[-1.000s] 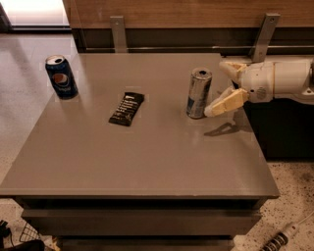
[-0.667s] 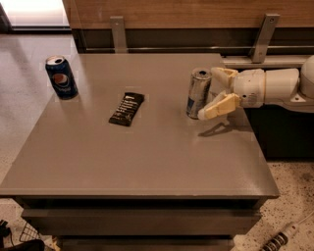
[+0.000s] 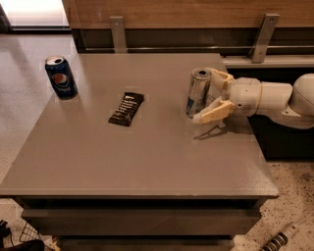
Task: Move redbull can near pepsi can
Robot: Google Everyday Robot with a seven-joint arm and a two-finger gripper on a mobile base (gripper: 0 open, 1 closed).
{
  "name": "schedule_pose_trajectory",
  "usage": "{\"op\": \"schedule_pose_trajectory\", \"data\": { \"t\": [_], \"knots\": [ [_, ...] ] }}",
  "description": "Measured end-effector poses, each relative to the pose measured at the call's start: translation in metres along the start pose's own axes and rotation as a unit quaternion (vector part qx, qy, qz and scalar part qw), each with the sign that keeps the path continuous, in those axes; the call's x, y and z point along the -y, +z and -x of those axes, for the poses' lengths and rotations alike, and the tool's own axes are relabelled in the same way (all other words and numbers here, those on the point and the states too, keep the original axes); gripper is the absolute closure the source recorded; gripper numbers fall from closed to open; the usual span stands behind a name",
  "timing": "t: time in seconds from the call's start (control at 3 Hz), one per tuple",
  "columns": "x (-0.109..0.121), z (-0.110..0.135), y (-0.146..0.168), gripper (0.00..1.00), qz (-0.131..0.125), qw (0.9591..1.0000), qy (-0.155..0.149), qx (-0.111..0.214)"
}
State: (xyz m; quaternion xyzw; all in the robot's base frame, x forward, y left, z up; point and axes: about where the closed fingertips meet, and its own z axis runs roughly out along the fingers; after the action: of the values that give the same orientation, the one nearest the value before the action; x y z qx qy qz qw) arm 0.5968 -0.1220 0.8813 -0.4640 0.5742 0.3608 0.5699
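Gripper point(image 3: 206, 96) is sitting side-on against the redbull can point(image 3: 197, 90) for carrying it; it's not grasping yet. Pepsi can point(image 3: 61, 77) is standing well off beyond it.

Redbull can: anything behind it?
Behind the redbull can, one finger of the open hand shows past its right side; the other lies in front. The table continues beyond. The can covers the rear finger's tip.

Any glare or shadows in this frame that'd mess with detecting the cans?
Camera view: blown-out bright patch top left, behind the pepsi can; table evenly lit, no glare. End effector, just right of the redbull can, casts a small shadow on the table beneath it.
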Motion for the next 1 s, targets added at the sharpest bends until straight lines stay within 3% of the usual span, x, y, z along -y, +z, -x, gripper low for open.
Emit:
{"op": "schedule_pose_trajectory", "data": {
  "t": [0.33, 0.67, 1.0],
  "knots": [
    [-0.0042, 0.004, 0.0007, 0.26, -0.001, 0.9998, -0.011, 0.018],
    [-0.0056, 0.0054, 0.0043, 0.55, 0.002, 0.9997, -0.012, 0.019],
    [-0.0064, 0.0061, 0.0064, 0.78, 0.004, 0.9997, -0.012, 0.02]
  ]
}}
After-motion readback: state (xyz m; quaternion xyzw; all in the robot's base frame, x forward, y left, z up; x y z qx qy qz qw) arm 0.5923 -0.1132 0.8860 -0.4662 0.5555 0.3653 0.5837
